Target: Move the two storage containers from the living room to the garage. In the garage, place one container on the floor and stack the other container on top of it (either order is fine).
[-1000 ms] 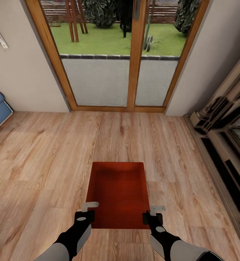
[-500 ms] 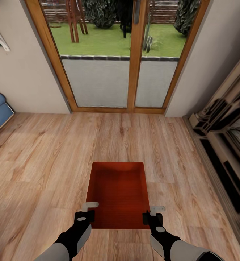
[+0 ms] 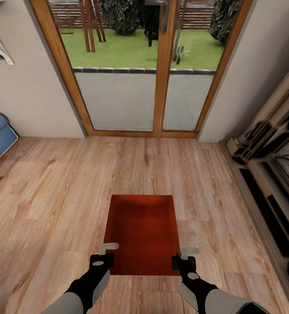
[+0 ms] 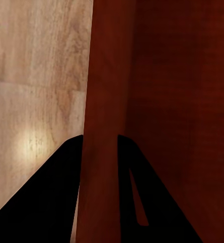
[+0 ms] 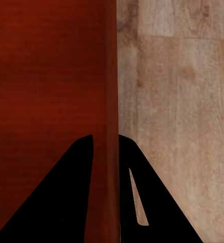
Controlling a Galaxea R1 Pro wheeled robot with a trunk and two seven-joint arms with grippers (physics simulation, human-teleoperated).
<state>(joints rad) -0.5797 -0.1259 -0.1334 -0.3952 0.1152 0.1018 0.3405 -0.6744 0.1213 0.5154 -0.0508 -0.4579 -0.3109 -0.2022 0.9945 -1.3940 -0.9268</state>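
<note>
Head view | both end effectors (image 3: pixel 107 255) (image 3: pixel 184 258) clamp container (image 3: pixel 143 231) walls | glass door (image 3: pixel 140 65) ahead

My black-fingered left gripper (image 3: pixel 106 255) and right gripper (image 3: pixel 184 258) flank the orange-red storage container (image 3: pixel 143 233) — finely ribbed inside. Beyond the container, light wood-plank floor (image 3: pixel 52 183) meets an orange-brown door frame (image 3: pixel 164 87) — green lawn (image 3: pixel 127 48) behind.

Both arms reach forward, the left gripper (image 3: pixel 106 257) and right gripper (image 3: pixel 184 260) each clamped on a container wall (fingers astride it).
</note>
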